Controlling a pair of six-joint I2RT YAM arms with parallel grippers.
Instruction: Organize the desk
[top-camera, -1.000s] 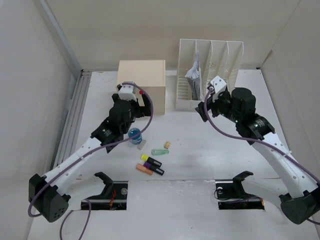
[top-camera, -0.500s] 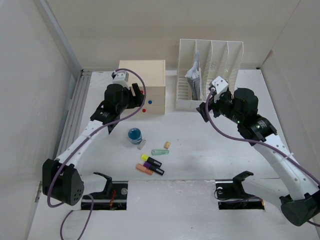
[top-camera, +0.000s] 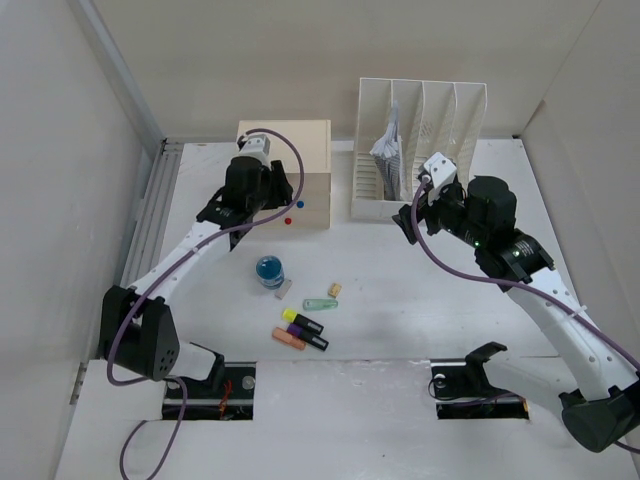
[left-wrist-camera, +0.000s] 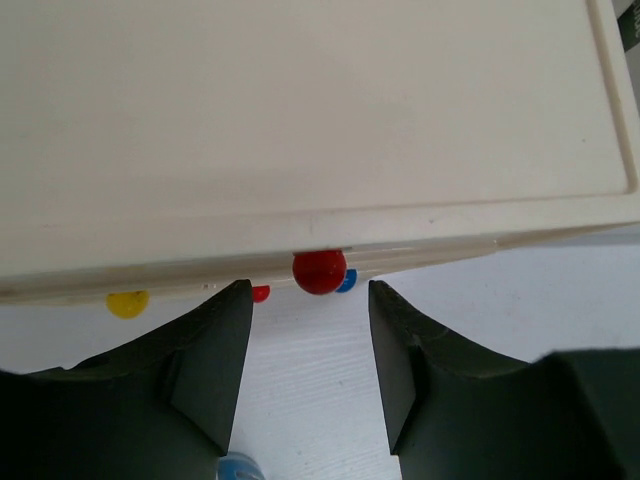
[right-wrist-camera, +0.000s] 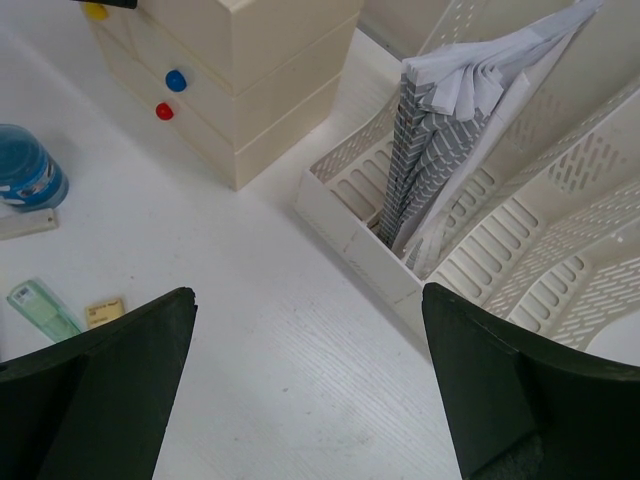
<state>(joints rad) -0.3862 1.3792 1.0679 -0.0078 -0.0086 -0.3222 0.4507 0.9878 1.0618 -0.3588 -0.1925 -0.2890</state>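
The white desk (top-camera: 400, 300) carries a cream three-drawer box (top-camera: 285, 160) at the back. My left gripper (top-camera: 275, 192) hovers at the box's top front edge. In the left wrist view its jaws (left-wrist-camera: 308, 300) stand partly open with nothing between them, and a red knob (left-wrist-camera: 320, 271) sits just ahead of the fingertips. Yellow (left-wrist-camera: 127, 303) and blue (left-wrist-camera: 346, 283) knobs show lower down. My right gripper (top-camera: 408, 218) hangs wide open and empty (right-wrist-camera: 308, 295) over bare desk in front of the white file rack (top-camera: 425, 140).
A blue jar (top-camera: 269, 270), a white eraser (top-camera: 284, 288), a tan block (top-camera: 334, 289), a green tube (top-camera: 320, 304) and highlighters (top-camera: 303, 325) lie scattered mid-desk. Papers (right-wrist-camera: 440, 130) stand in the rack's left slot. Side walls close in the desk.
My left gripper has shifted a little down and sideways at the drawer box's top front, and its jaws have narrowed. The right arm has barely moved.
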